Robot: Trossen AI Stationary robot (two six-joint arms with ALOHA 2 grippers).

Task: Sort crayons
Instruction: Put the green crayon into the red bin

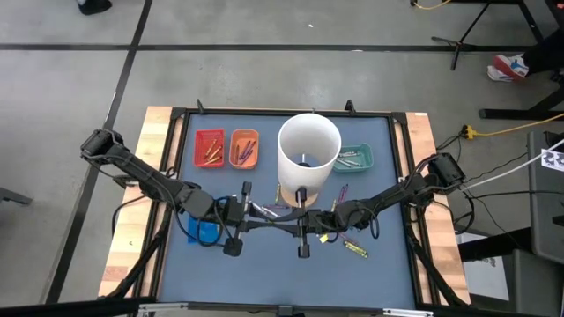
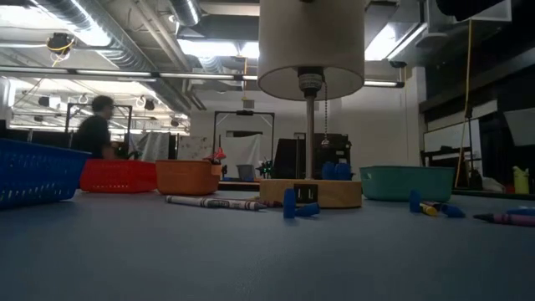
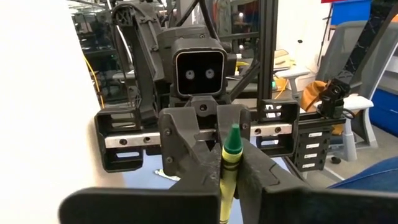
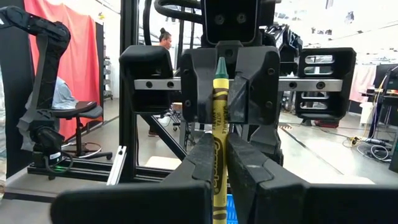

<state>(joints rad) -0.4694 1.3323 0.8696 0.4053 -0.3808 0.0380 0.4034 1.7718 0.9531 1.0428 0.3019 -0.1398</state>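
Observation:
One crayon (image 4: 219, 106) with a yellow-green wrapper and a green tip (image 3: 232, 138) is held between both grippers, which face each other above the mat in front of the white cylinder (image 1: 308, 150). My left gripper (image 3: 229, 160) and my right gripper (image 4: 219, 142) are each shut on it. In the high view they meet at mid-table, left gripper (image 1: 264, 214) and right gripper (image 1: 286, 217). More crayons lie loose on the mat: a yellow one (image 1: 354, 249), a purple one (image 1: 342, 189) and a pale one (image 2: 213, 202). Neither gripper shows in the low view. My left gripper pinches the crayon's wrapped shaft (image 3: 227, 174) between its two fingers, a little below the green tip. It comes in level from the table's left, fingers across the crayon. The crayon stands roughly upright, tip up, clear of the table. My right gripper pinches the same crayon's wrapped shaft (image 4: 217, 158) between its two fingers, coming in about level from the table's right, fingers across it. The crayon rises above the fingers, and its green tip (image 4: 220, 65) stands free above the left gripper's fingers too.
Red (image 1: 209, 147), orange (image 1: 244, 148) and teal (image 1: 354, 158) trays stand along the far side, and a blue tray (image 1: 203, 231) sits under the left arm. The tall white cylinder stands on a wooden base (image 2: 311, 193). A person moves in the room behind (image 2: 96, 125).

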